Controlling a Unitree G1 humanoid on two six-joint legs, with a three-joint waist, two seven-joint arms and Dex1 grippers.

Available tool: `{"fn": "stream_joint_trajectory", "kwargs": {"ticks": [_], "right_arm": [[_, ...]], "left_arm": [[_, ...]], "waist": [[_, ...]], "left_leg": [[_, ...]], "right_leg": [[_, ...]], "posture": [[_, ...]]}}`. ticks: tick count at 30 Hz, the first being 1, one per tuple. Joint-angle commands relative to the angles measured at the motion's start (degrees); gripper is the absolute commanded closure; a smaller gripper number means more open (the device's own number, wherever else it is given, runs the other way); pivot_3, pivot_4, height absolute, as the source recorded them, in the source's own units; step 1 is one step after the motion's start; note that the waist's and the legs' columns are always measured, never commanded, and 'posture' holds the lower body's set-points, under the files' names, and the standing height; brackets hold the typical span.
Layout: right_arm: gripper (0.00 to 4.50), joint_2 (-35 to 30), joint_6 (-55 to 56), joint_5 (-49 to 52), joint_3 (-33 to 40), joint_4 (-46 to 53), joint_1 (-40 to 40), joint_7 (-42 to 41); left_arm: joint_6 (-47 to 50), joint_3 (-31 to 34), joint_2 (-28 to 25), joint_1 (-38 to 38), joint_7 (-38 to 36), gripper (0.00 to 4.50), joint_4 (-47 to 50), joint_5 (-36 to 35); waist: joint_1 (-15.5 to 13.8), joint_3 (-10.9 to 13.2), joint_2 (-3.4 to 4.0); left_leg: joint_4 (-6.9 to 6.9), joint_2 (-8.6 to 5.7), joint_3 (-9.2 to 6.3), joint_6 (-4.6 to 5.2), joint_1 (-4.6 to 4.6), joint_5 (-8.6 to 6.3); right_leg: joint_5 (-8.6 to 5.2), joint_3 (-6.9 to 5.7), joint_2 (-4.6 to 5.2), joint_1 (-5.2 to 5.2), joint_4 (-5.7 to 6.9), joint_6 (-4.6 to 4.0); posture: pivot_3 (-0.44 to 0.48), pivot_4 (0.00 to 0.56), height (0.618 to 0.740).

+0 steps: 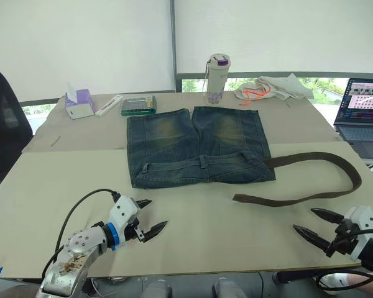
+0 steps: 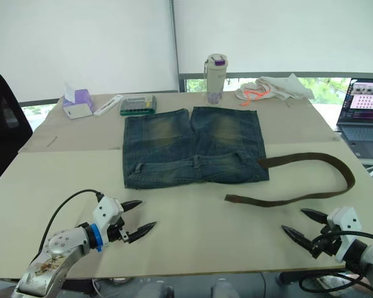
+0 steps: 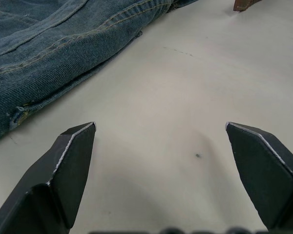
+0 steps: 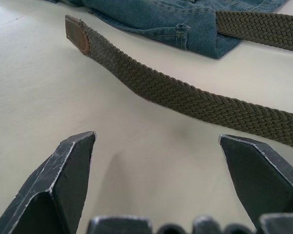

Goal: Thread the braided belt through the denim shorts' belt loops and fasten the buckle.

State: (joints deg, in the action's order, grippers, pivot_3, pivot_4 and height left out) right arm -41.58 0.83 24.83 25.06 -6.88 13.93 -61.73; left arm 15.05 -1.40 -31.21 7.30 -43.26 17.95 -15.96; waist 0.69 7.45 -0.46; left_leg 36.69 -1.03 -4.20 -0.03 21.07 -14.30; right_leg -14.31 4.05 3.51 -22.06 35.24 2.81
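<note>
Left gripper (image 1: 146, 218) and right gripper (image 1: 318, 224) wide (empty), near braided belt (image 1: 298, 199), denim shorts (image 1: 196, 146).

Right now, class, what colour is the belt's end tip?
Reddish-brown leather tip on an olive-brown braided belt, clearest in the right wrist view.

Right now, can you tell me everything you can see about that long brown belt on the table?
The braided belt is a long, narrow strap of woven brown webbing. One end has a flat leather-like tip lying free on the table. From there it runs toward the robot's right, bends back in a loop, and its other end goes over the corner of the denim shorts. It lies flat, apart from both grippers. I cannot see a buckle.
</note>
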Motion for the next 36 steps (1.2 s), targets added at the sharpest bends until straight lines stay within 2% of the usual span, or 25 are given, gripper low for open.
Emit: {"fn": "stream_joint_trajectory", "kwargs": {"ticks": [1,9,12,16,19,23,29,36], "right_arm": [[0.04,-0.29,1.77,0.49,0.55,0.00,-1.36,-0.57],[0.04,-0.87,1.30,0.99,0.04,0.79,-3.59,-2.28],[0.04,-2.69,-0.29,0.65,-1.87,4.28,-4.78,-3.34],[0.04,-2.90,-6.21,1.32,-4.15,7.84,-11.26,0.81],[0.04,-3.91,-10.74,-2.71,-9.36,8.04,-18.73,3.72],[0.04,-4.68,-11.33,-10.70,-20.46,1.14,-31.58,1.77],[0.04,-4.67,-10.42,-22.88,-35.27,-12.19,-46.53,-3.99],[0.04,-0.03,-5.22,-32.89,-43.66,-25.97,-57.75,-2.50]], "left_arm": [[-0.94,0.94,-0.21,-0.62,-0.07,0.00,0.56,-0.61],[-1.52,2.26,-0.25,-0.74,-0.39,0.00,1.12,-1.29],[-1.22,3.33,-1.73,-0.94,-3.71,0.00,2.05,-3.90],[-0.17,4.87,-3.31,-2.89,-5.50,0.00,2.73,-6.40],[-0.07,5.73,-4.83,-4.69,-6.75,0.00,2.49,-7.08],[3.04,6.03,-6.97,-8.38,-8.78,0.00,3.47,-10.03],[5.46,6.71,-9.43,-12.73,-9.82,0.00,5.01,-11.67],[7.47,7.95,-10.14,-12.64,-8.21,0.00,8.34,-12.82]], "waist": [[0.00,0.00,0.00],[0.04,-0.03,0.04],[0.10,-0.04,0.08],[0.27,-0.05,0.11],[0.34,-0.05,0.10],[0.30,-0.03,0.07],[-0.01,-0.01,0.04],[0.32,0.01,0.00]], "left_leg": [[0.00,0.00,0.00,0.00,0.00,0.00],[0.00,0.00,0.00,0.00,-0.01,0.00],[0.00,0.00,0.00,0.00,-0.01,0.00],[0.00,0.02,-0.02,0.00,-0.03,0.00],[0.00,0.00,-0.01,0.00,-0.04,0.01],[0.00,-0.03,0.00,0.00,-0.04,0.01],[0.02,-0.09,-0.01,0.00,-0.01,0.01],[0.02,-0.04,-0.04,0.00,-0.05,0.01]], "right_leg": [[0.00,0.00,0.00,0.00,0.00,0.00],[0.00,-0.01,-0.02,0.00,0.02,0.00],[0.01,0.00,-0.01,0.00,0.02,0.00],[0.01,0.00,-0.04,-0.02,0.07,-0.01],[0.02,-0.01,-0.05,-0.03,0.10,-0.02],[0.03,-0.06,-0.06,-0.08,0.10,-0.04],[0.05,-0.13,-0.03,-0.11,0.08,-0.06],[0.09,-0.13,-0.06,-0.11,0.10,-0.12]], "posture": [[0.000,0.150,0.740],[0.000,0.150,0.740],[0.000,0.150,0.740],[0.000,0.150,0.740],[0.000,0.150,0.740],[0.000,0.150,0.740],[0.000,0.150,0.740],[0.000,0.150,0.740]]}}
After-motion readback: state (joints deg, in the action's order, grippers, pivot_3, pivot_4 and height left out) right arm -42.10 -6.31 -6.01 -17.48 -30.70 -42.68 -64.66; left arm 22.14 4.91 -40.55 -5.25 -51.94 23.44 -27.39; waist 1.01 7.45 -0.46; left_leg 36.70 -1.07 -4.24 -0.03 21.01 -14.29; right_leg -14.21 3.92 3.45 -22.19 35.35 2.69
